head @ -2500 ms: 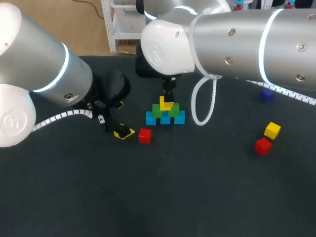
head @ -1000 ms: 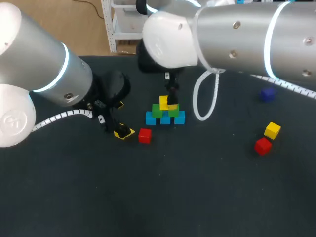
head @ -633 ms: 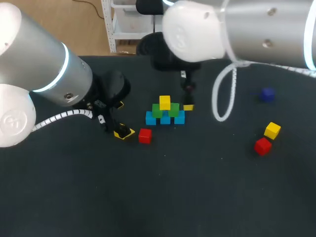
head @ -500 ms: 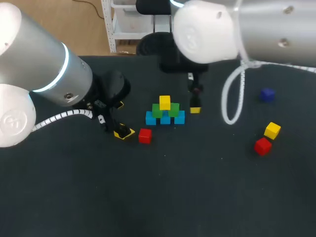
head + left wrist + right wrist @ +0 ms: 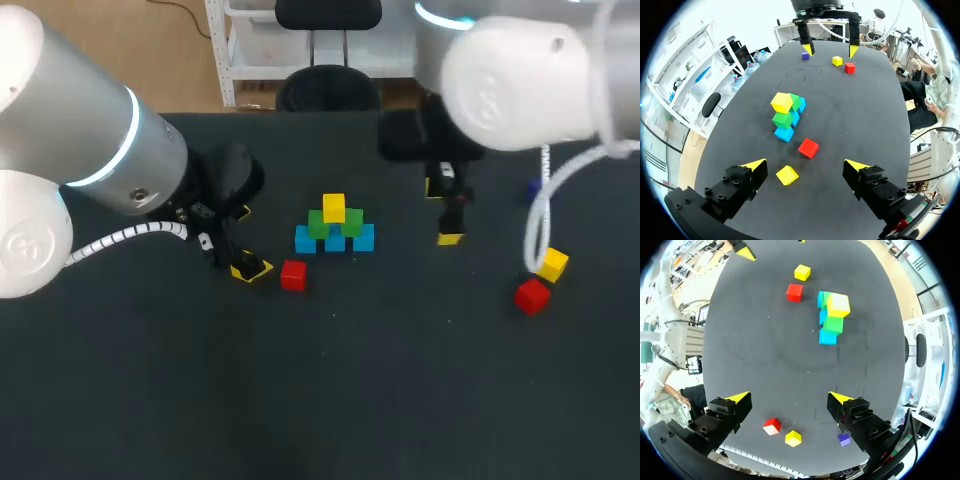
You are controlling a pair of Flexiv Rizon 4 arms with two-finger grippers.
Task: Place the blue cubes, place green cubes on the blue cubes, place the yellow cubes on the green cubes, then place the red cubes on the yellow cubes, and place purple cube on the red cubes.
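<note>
Yellow is topping the stack (image 5: 335, 225), so a red is probably coming next. The right gripper (image 5: 443, 213) is hovering wide open, empty, with the red cube (image 5: 532, 296) at its four o'clock. The left gripper (image 5: 240, 242) is hanging open, holding nothing.

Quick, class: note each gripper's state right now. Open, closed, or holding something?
Left gripper: open, holding nothing.
Right gripper: open, holding nothing.

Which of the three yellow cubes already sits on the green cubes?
The yellow cube on top, resting on the green cubes. The other two lie on the table: one by the left end effector, one beside a red cube.
</note>
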